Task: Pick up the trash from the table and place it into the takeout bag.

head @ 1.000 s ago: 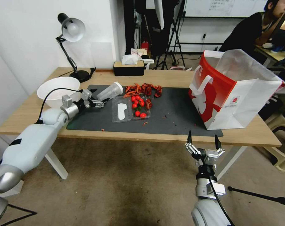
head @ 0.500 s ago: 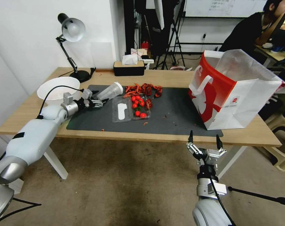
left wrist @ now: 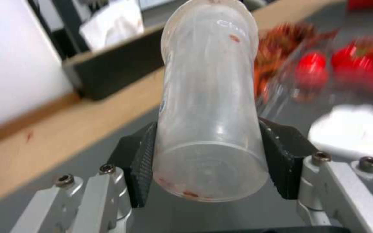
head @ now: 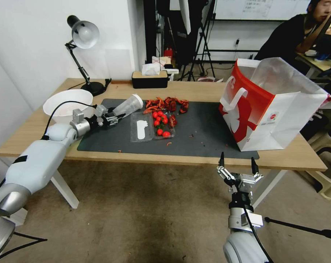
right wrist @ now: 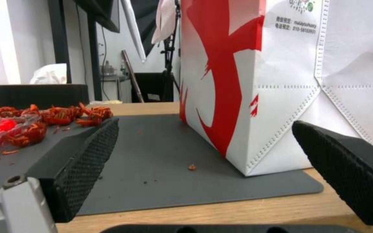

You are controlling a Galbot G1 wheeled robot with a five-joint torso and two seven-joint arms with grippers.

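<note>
The clear plastic cup lies tilted over the left part of the dark grey mat, its long axis running from its closed base, nearest the robot's left, up and away to its white lid, which points toward the far middle of the counter. In the left wrist view the cup is see-through and cloudy, with small red smears near the base and along the wall. The left pincer is clamped on the cup's base end, its black ribbed pads pressed to either side of the wall. Just beside the cup sit a clear tray of tomatoes and red scraps. The takeout bag stands upright at the mat's right end, mouth open. The right pincer hangs a little above the counter's near edge, well apart from the cup, its fingers wide apart and holding nothing
</note>
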